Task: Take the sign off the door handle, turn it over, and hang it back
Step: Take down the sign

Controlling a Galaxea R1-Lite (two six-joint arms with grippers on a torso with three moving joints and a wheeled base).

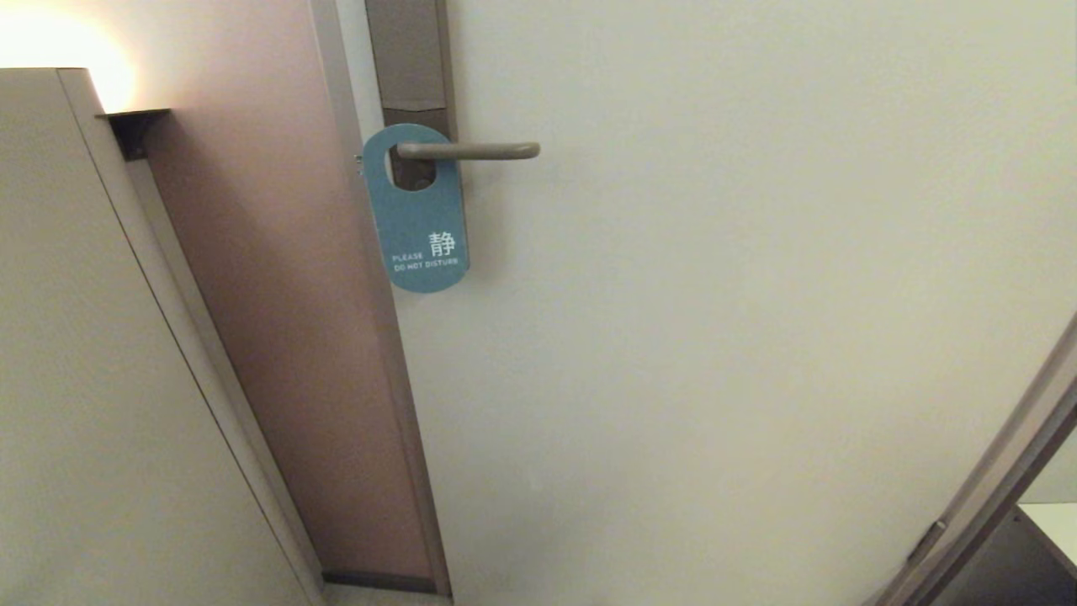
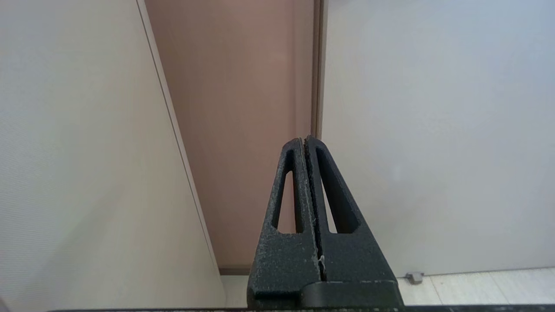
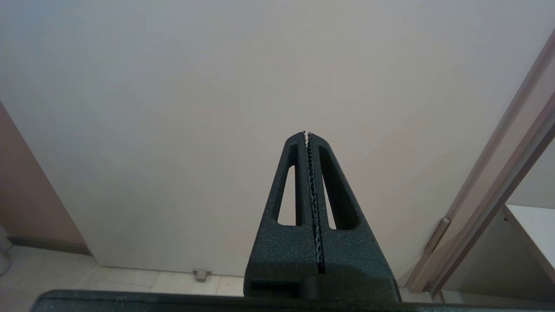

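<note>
While the sign [image 1: 418,220] hangs by its hole on the door handle [image 1: 468,151], its teal side faces out with white "PLEASE DO NOT DISTURB" lettering and a white character near its lower end. It rests against the pale door [image 1: 715,295], over the tall brown backplate [image 1: 410,59], close to the door's edge. Neither arm shows in the head view. The left gripper [image 2: 305,139] has its two black fingers pressed together, holding nothing and touching nothing, pointed at the door's edge low near the floor. The right gripper [image 3: 307,133] is likewise closed tight and empty, facing the lower part of the door.
</note>
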